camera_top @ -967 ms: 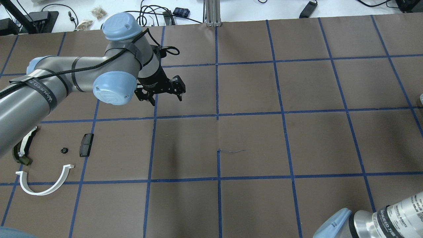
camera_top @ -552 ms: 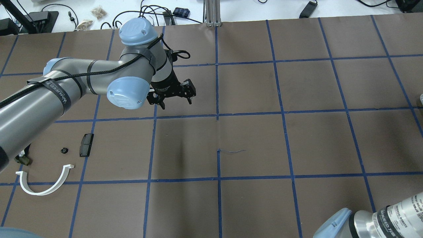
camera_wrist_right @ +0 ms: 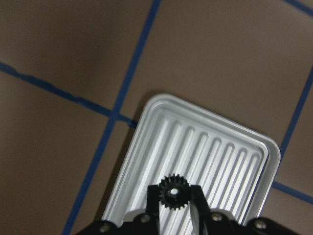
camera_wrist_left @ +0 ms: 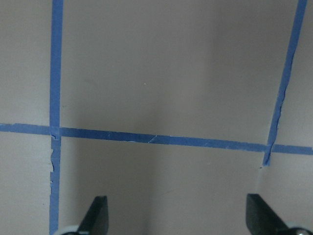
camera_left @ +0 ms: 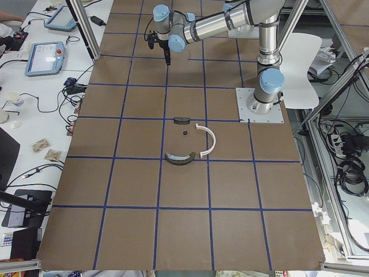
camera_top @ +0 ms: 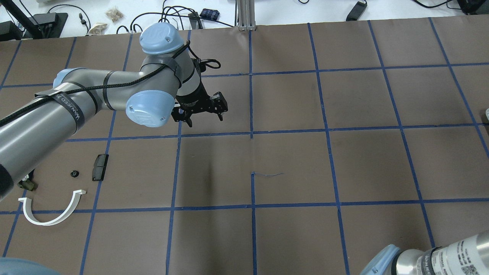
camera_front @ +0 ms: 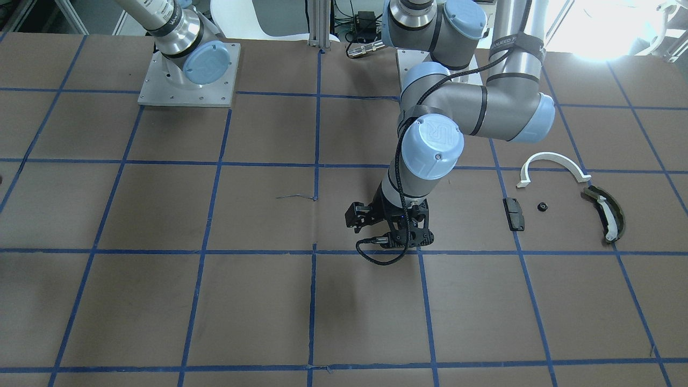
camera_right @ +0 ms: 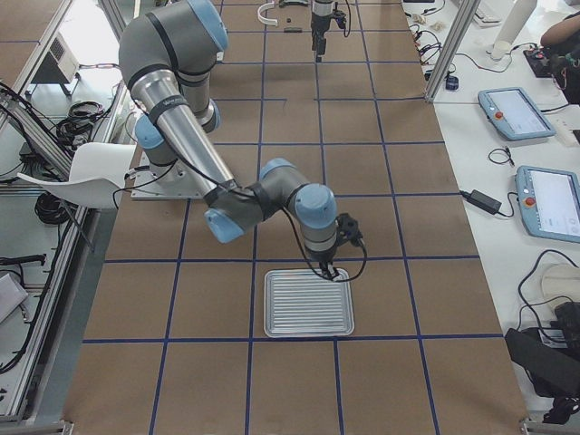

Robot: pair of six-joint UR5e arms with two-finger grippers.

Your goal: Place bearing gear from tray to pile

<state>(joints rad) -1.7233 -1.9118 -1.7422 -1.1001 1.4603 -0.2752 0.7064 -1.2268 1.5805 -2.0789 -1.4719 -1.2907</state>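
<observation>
1. tray (camera_wrist_right: 210, 142): at robot's right end of table (camera_top: 305, 172), under R gripper (camera_wrist_right: 174, 194).
2. pile (camera_front: 542, 206): far across, robot's left side; L gripper (camera_wrist_left: 178, 213) nearer it.
3. L gripper: fingers apart, empty.
4. R gripper: clamped on gear (camera_wrist_right: 171, 191), round, no long axis.

Table (camera_top: 290, 160) covered in brown paper, gridded with blue tape (camera_top: 252, 208). White bench (camera_left: 34, 115) runs along one long side of the table, carrying pendants (camera_left: 43, 57) and cables (camera_top: 179, 15). White chair (camera_left: 302, 69) off the opposite side; aluminium post (camera_top: 244, 15) at the bench-side edge.
</observation>
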